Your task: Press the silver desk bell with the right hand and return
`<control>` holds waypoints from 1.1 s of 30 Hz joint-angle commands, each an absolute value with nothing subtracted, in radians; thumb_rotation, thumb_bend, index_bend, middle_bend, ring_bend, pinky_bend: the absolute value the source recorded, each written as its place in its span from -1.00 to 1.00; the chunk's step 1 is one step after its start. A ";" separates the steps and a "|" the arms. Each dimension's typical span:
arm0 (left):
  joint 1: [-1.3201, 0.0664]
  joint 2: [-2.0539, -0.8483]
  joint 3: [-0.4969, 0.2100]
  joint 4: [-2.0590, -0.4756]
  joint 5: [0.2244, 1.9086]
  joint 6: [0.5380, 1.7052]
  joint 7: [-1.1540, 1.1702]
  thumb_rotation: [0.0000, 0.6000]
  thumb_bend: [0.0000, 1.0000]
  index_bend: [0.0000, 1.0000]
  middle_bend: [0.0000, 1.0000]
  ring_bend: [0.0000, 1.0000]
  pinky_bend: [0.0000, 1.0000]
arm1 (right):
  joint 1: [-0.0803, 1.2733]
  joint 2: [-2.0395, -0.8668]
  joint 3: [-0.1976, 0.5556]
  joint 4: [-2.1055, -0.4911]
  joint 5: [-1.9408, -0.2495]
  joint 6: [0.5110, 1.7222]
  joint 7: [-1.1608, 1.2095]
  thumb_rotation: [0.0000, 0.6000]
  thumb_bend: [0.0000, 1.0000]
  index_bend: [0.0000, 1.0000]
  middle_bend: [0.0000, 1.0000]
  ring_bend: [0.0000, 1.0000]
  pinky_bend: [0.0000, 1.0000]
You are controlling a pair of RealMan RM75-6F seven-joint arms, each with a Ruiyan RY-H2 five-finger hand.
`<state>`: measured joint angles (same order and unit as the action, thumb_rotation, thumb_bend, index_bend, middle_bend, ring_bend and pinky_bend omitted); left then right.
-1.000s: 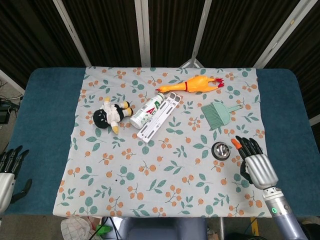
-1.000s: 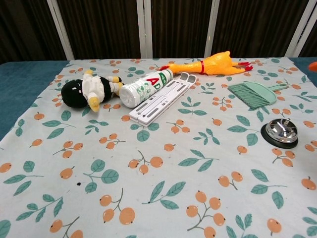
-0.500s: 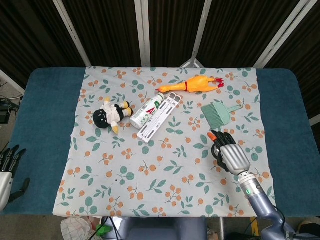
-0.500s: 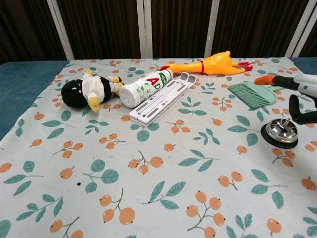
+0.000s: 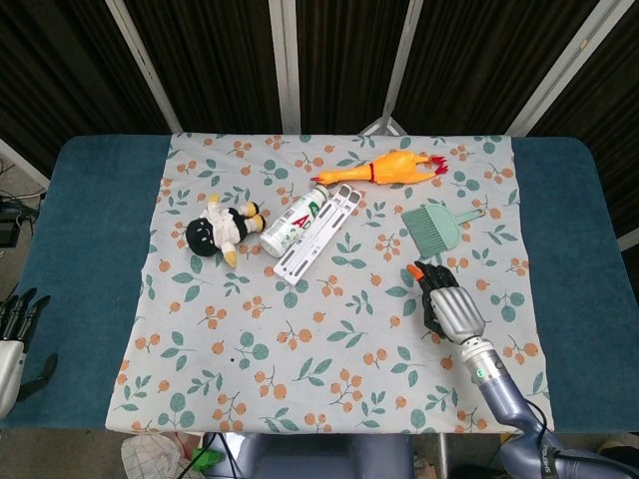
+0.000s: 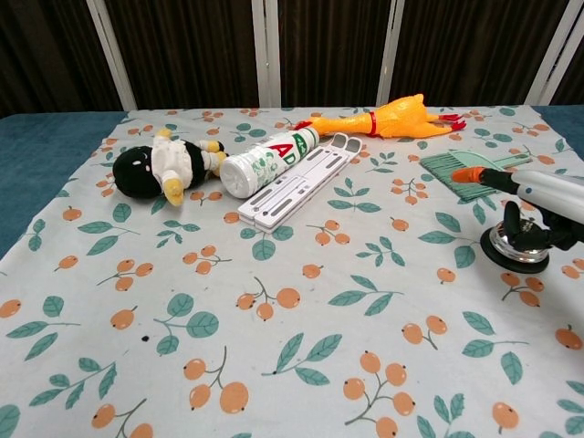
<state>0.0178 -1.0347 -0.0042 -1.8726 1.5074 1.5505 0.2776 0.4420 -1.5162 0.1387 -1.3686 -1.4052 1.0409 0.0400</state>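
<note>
The silver desk bell (image 6: pixel 513 248) stands on its black base at the right of the floral cloth (image 6: pixel 274 365). My right hand (image 6: pixel 538 193) lies flat over it, fingers stretched out to the left, and its underside comes down onto the bell's dome. In the head view the right hand (image 5: pixel 451 304) covers the bell, which is hidden there. My left hand (image 5: pixel 14 329) hangs off the table's left front corner, fingers spread and holding nothing.
A green hand brush (image 5: pixel 431 226) lies just beyond the bell. Farther back lie a rubber chicken (image 5: pixel 389 168), a white tube (image 5: pixel 292 226) beside a white rack (image 5: pixel 319 239), and a plush doll (image 5: pixel 222 228). Blue table (image 5: pixel 90 220) borders the cloth.
My right hand has moved left from beside the bell to over it and has lowered onto the dome. The left hand has drifted slightly down.
</note>
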 commanded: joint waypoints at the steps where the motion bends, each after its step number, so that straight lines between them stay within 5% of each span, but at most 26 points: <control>1: 0.017 -1.037 -0.005 -1.873 1.502 1.548 0.285 1.00 0.05 -0.81 -1.00 -1.00 -1.00 | 0.446 -1.546 0.125 -1.316 -1.414 1.039 0.085 1.00 1.00 -1.00 -1.00 -1.00 -1.00; 21: 0.006 -1.054 -0.005 -1.880 1.481 1.526 0.328 1.00 0.05 -0.81 -1.00 -1.00 -1.00 | 0.451 -1.644 0.066 -1.126 -1.472 1.052 0.232 1.00 1.00 -1.00 -1.00 -1.00 -1.00; 33: 0.008 -1.042 -0.001 -1.881 1.491 1.532 0.301 1.00 0.05 -0.81 -1.00 -1.00 -1.00 | 0.460 -1.559 0.121 -1.227 -1.497 1.159 0.177 1.00 1.00 -1.00 -1.00 -1.00 -1.00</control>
<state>0.0083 -1.0428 -0.0012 -1.8813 1.4903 1.5319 0.3010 0.4593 -1.5911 0.0991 -1.1899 -1.4940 1.1296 0.1971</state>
